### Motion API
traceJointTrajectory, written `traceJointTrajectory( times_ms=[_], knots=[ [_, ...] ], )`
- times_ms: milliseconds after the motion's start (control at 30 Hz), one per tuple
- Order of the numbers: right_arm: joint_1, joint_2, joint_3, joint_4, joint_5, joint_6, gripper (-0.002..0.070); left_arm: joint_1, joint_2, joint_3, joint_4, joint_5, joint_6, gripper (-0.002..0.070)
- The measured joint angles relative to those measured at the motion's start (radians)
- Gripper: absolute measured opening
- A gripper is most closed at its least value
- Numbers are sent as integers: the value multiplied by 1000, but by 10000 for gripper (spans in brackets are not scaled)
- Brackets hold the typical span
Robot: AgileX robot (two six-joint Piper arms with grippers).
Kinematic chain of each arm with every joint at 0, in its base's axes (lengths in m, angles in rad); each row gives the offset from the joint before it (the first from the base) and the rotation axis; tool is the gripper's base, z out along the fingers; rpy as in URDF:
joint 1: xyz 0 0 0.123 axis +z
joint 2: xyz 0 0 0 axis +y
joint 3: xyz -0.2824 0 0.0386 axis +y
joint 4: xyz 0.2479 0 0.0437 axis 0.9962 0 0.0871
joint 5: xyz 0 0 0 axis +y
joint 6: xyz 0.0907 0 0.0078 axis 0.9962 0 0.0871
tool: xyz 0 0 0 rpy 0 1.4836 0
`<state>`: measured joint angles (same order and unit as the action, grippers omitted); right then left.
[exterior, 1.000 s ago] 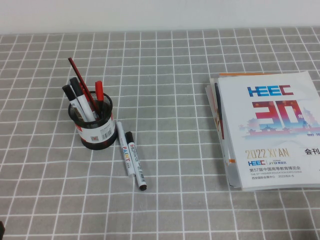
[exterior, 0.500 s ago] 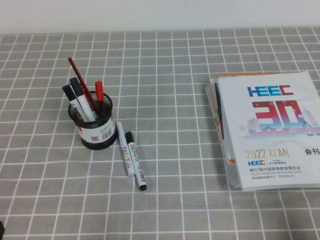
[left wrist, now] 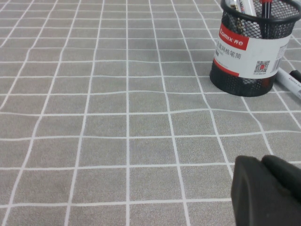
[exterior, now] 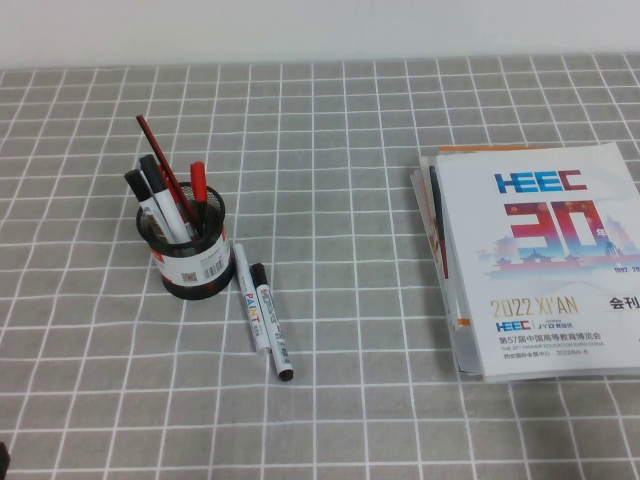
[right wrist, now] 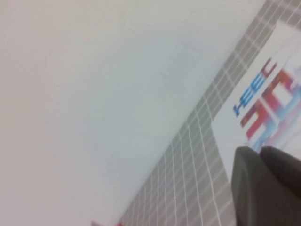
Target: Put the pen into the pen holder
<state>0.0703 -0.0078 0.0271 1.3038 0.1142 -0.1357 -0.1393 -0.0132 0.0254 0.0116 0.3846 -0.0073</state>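
The pen [exterior: 272,320], a slim marker with a black cap and a silvery barrel, lies flat on the cloth just right of the pen holder [exterior: 182,248]. Its cap [left wrist: 296,75] shows at the edge of the left wrist view. The pen holder [left wrist: 248,47] is a black mesh cup with a white and red label, and several pens stand in it. My left gripper [left wrist: 261,160] is shut and empty, low over the cloth and well short of the holder. My right gripper [right wrist: 260,149] is shut and empty, raised near the magazines.
An all-white PAINT marker [exterior: 250,298] lies between the holder and the pen, touching the pen. A stack of HEEC magazines [exterior: 540,255] lies at the right side. Grey checked cloth [exterior: 340,180] covers the table.
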Motion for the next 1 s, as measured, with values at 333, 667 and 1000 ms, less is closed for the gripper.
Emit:
traceJointTrajectory(
  times_ms=[333, 667, 1000],
  knots=[
    [0, 15, -28, -56, 192, -187, -13, 0, 0, 0, 0, 0, 0, -3],
    [0, 560, -511, -539, 661, -208, -13, 0, 0, 0, 0, 0, 0, -3],
    [86, 1066, -877, -787, 1008, -161, -12, 0, 0, 0, -1, 0, 0, -3]
  ],
)
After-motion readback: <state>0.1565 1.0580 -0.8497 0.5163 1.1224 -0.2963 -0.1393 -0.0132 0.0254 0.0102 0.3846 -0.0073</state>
